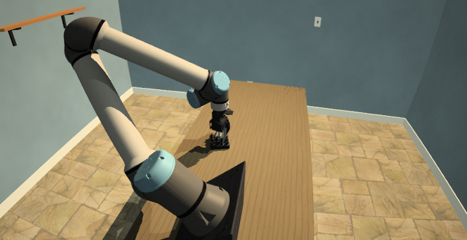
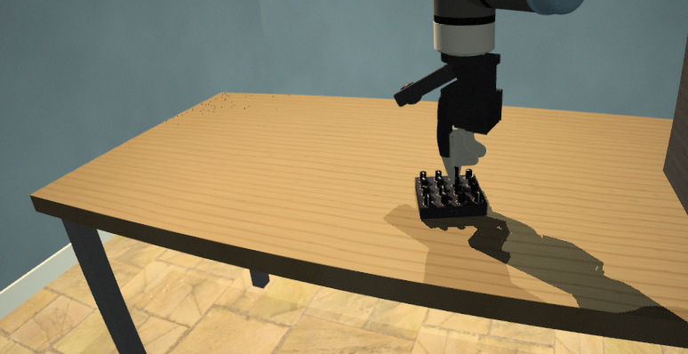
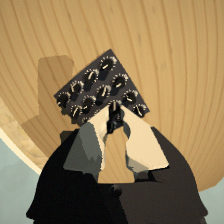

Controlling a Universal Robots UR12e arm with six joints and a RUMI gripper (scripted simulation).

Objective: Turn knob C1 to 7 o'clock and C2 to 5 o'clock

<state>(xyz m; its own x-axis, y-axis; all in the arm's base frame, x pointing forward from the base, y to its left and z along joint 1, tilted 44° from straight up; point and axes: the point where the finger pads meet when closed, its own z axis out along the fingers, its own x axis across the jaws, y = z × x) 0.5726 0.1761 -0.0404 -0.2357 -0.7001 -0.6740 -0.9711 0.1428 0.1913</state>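
"Where's the knob box [image 1: 219, 147] [image 2: 433, 213] [image 3: 110, 54]?"

"On the table [image 1: 274, 172] [image 2: 240, 158] [image 3: 175, 50], socket side facing the exterior view."

"And the end effector [image 1: 222, 139] [image 2: 454, 181] [image 3: 114, 106]?"

"Beyond the front rows—clenched on a far-row knob [image 2: 457, 173] [image 3: 115, 111], probably C2—presumably so wrist rotation can turn it without disturbing its neighbours."

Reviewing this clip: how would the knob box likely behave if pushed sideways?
The knob box would probably slide rather than tip, being low and broad-based. It looks rigid, so it should move as one piece. Its flat underside on the table makes rolling unlikely.
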